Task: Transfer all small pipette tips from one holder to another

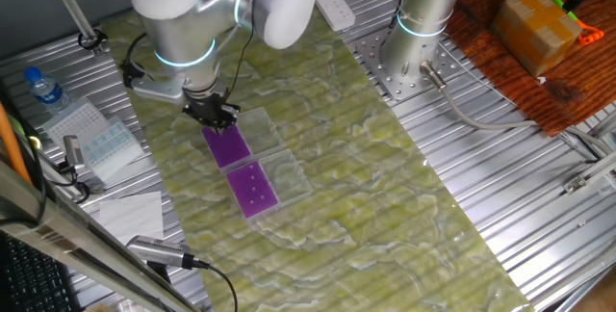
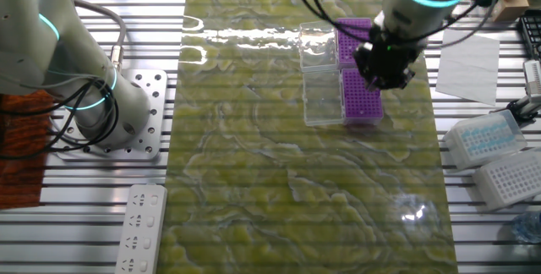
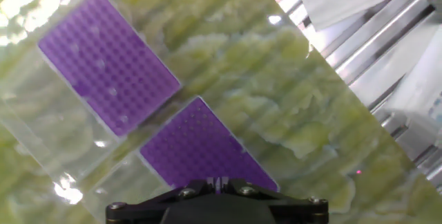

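1. One fixed view: the pincer (image 1: 211, 112) hangs low over the far purple rack (image 1: 225, 144), at its 11 o'clock end. The near purple rack (image 1: 252, 188) lies at 5 o'clock from it and carries the small pipette tips (image 1: 254, 189), seen as a few pale dots on its top. I judge that the arm is at the far rack, either placing a tip or about to go back for the next one; the fingers are too dark and small to say if they are apart or together, and I cannot tell if a tip is between them. The next move needs very exact centring over one hole or one tip.

2. The other fixed view: both racks sit beside clear plastic lids (image 2: 322, 75), glossy and box-shaped, on a green-yellow mat (image 2: 254, 156) with a marbled pattern. The desk (image 2: 482, 240) is ribbed metal.

3. Hand view: the rack at 11 o'clock shows a dense grid of holes and some pale tips; the rack at 6 o'clock, just above the black pincer body, looks empty. The tops are flat, matte rectangles.
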{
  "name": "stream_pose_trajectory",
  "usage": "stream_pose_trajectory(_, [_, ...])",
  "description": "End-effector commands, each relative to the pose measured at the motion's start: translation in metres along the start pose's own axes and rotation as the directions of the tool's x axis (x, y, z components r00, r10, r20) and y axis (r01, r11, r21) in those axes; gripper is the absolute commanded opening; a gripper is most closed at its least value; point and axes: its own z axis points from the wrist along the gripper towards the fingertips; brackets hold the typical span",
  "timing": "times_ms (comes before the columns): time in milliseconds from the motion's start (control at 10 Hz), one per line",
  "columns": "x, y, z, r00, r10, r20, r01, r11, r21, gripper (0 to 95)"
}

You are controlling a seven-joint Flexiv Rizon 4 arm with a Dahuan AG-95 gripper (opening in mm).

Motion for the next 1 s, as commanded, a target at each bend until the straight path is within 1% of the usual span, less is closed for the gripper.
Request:
stream_pose_trajectory(100, [-0.022,0.016,-0.005,0.997,0.074,-0.004,-0.074,0.997,-0.009,0.0])
stream_pose_trajectory(200, [-0.034,0.026,-0.005,0.994,0.111,-0.004,-0.111,0.994,-0.009,0.0])
stream_pose_trajectory(300, [-0.037,0.028,-0.005,0.993,0.118,-0.004,-0.118,0.993,-0.009,0.0])
stream_pose_trajectory(400, [-0.048,0.036,-0.001,0.989,0.147,0.0,-0.147,0.989,-0.006,0.0])
stream_pose_trajectory(600, [-0.062,0.045,0.006,0.983,0.181,0.009,-0.181,0.983,-0.002,0.0])
stream_pose_trajectory(800, [-0.067,0.05,0.01,0.98,0.196,0.013,-0.196,0.981,0.001,0.0])
stream_pose_trajectory(900, [-0.072,0.054,0.013,0.978,0.21,0.016,-0.21,0.978,0.003,0.0])
stream_pose_trajectory(1000, [-0.073,0.056,0.014,0.977,0.213,0.017,-0.213,0.977,0.004,0.0])
